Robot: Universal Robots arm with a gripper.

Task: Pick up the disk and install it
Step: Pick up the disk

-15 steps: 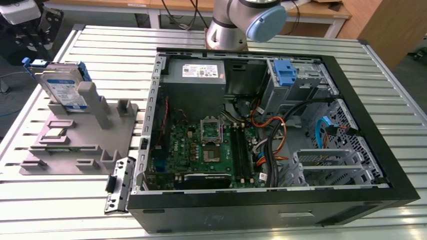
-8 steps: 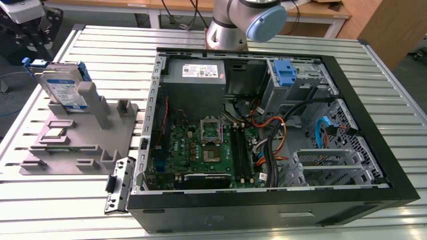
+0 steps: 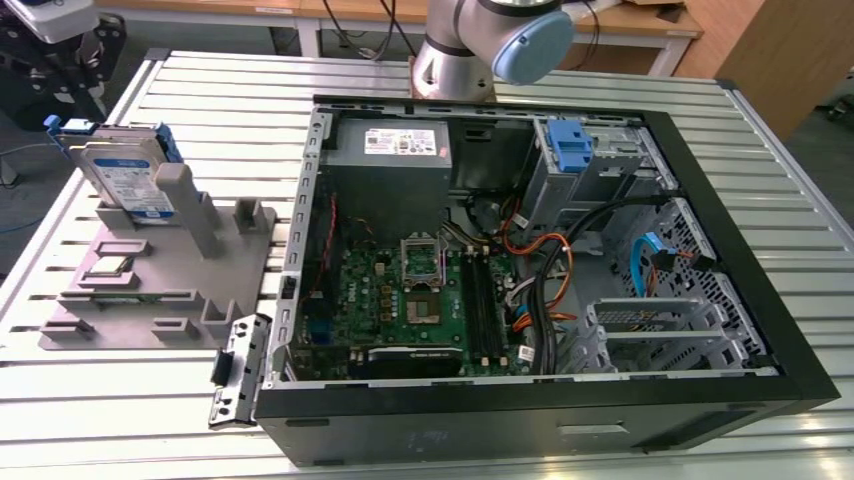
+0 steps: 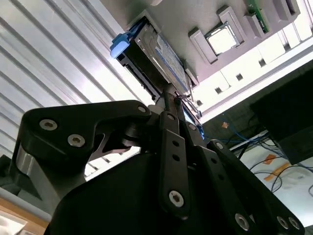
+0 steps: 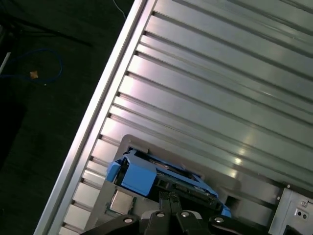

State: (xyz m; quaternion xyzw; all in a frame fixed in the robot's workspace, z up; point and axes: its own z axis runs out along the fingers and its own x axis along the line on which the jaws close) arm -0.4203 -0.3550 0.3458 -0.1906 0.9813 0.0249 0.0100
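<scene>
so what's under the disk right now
The disk stands on edge in a slot of the grey holder, which rests on the slatted table. Its lower edge is hidden by the holder's walls.

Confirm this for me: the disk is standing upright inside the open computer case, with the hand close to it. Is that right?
Not quite. The disk stands upright, but in the grey holder on the table, to the exterior view's left of the open computer case, not inside it. The exterior view shows this. The hand is close to it, as you said.
</scene>
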